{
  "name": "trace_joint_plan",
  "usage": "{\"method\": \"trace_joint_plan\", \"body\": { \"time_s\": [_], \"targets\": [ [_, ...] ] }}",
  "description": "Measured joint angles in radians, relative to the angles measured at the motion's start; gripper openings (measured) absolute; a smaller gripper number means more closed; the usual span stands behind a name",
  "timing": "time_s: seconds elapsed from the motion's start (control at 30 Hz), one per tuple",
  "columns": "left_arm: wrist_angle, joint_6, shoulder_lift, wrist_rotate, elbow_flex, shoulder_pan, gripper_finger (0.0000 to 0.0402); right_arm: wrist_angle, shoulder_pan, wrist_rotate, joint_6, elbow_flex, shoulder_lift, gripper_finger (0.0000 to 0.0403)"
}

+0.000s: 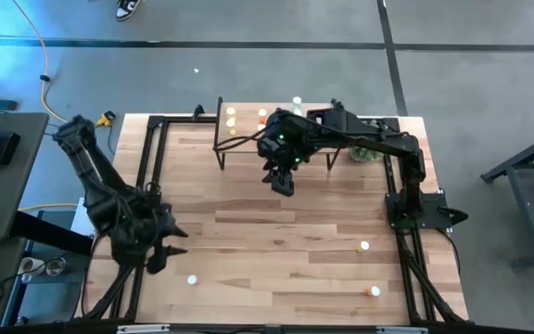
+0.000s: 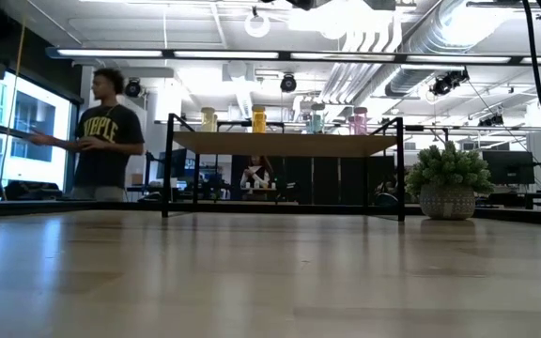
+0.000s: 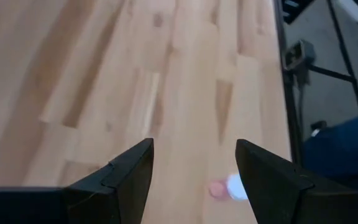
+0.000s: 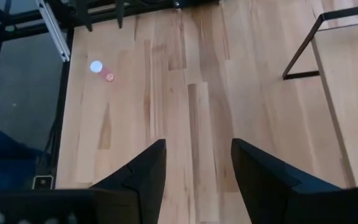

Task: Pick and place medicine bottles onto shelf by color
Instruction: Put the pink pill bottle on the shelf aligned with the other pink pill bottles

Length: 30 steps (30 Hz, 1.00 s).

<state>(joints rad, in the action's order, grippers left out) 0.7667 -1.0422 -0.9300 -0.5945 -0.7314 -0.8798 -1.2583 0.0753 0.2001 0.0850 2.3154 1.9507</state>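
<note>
Bottles (image 2: 257,118) on shelf (image 2: 285,143); shirt (image 2: 104,132) lettering unclear.

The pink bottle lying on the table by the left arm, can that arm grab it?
Probably yes. The left gripper is open and empty, the pink bottle lies just ahead between its fingers, and only bare table surrounds it.
</note>
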Motion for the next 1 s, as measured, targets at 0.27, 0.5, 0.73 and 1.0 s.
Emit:
{"method": "trace_joint_plan", "body": {
  "time_s": [0.27,0.5,0.73,1.0],
  "targets": [
    [-0.099,-0.155,-0.119,-0.003,0.052,-0.163,0.0216,0.003,0.0,0.0,0.031,0.0,0.0,0.0171],
    [-0.199,-0.239,-0.28,-0.009,0.053,-0.238,0.0216,0.005,0.0,0.0,0.046,0.0,0.0,0.0171],
    [-0.359,-0.318,-0.447,-0.024,0.053,-0.26,0.0216,0.005,0.0,0.0,0.046,0.0,0.0,0.0171],
    [-0.483,-0.422,-0.605,-0.067,0.053,-0.259,0.0216,0.006,0.0,0.0,0.04,0.0,0.0,0.0171]
  ]
}}
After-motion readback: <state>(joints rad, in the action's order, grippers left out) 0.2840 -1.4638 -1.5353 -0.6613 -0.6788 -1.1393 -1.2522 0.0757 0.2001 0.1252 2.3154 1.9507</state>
